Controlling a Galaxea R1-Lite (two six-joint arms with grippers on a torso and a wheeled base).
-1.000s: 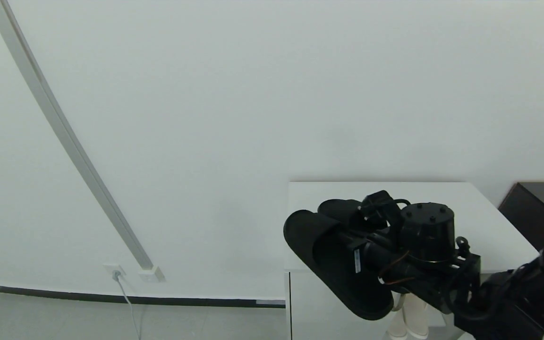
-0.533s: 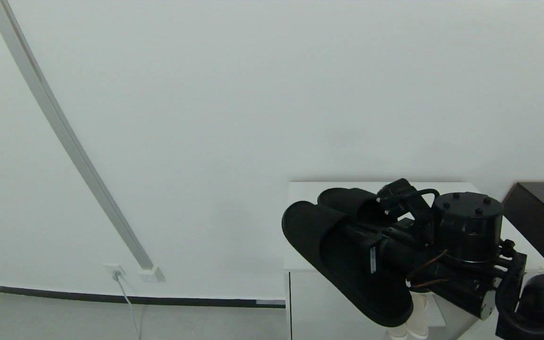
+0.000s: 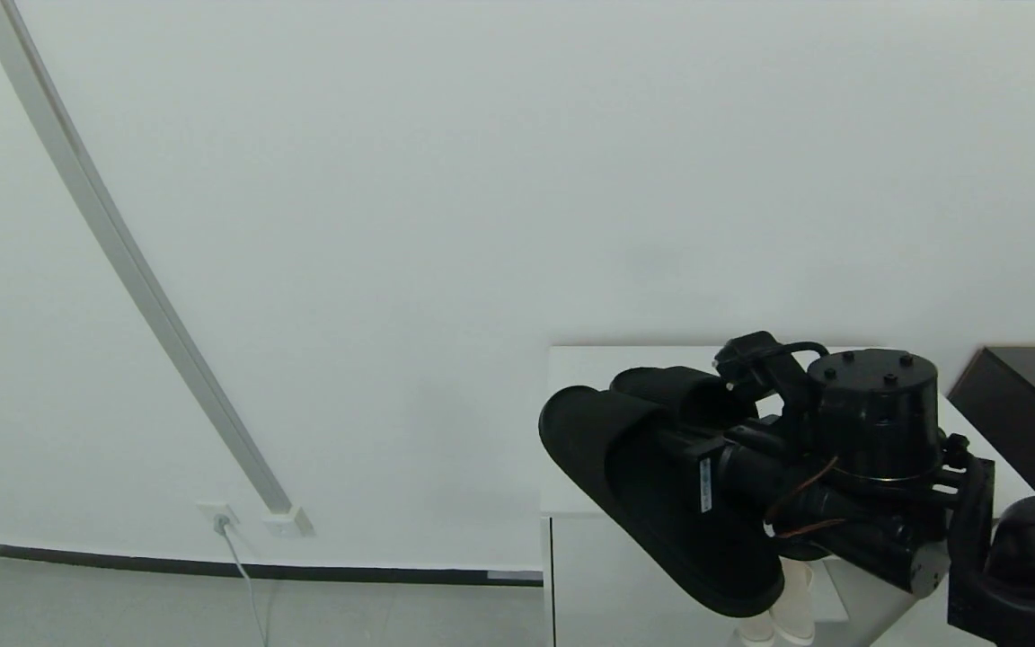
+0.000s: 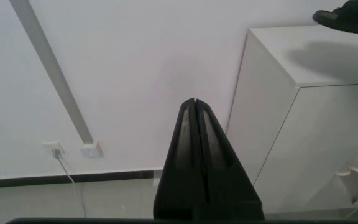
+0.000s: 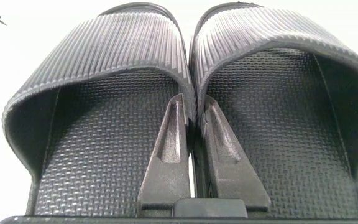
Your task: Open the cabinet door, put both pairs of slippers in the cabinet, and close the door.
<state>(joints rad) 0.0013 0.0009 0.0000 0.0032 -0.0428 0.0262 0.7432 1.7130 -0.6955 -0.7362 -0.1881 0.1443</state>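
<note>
left gripper: two flat black fingers pressed flush, zero gap, nothing between them, facing the wall just left of the cabinet. Head view: a flat grey trunking strip slants across the matte white wall from 11 o'clock down to 7 o'clock and ends in a small box fitting. Next to that is a white wall socket with a thin pale cable dropping to the floor. A dark skirting line runs along the wall foot. cabinet at 5 o'clock: white, boxy, smooth flat top, sharp edges, thin vertical seam near its left side. black slippers hang in the air in front of the cabinet's top front edge, side by side, tilted, toes toward 10 o'clock. They are matte with rounded toes; the right wrist view shows ribbed straps and diamond-embossed footbeds. right gripper: narrow, one wedge-shaped finger under each strap, pinching the two adjoining inner side walls so both slippers hang from one grip. At 6 o'clock of the slipper heels are two pale shapes, rounded and mostly hidden; can't tell whether they sit inside the cabinet. At 3 o'clock of the cabinet top is a dark brown slab, flat and angular.
</note>
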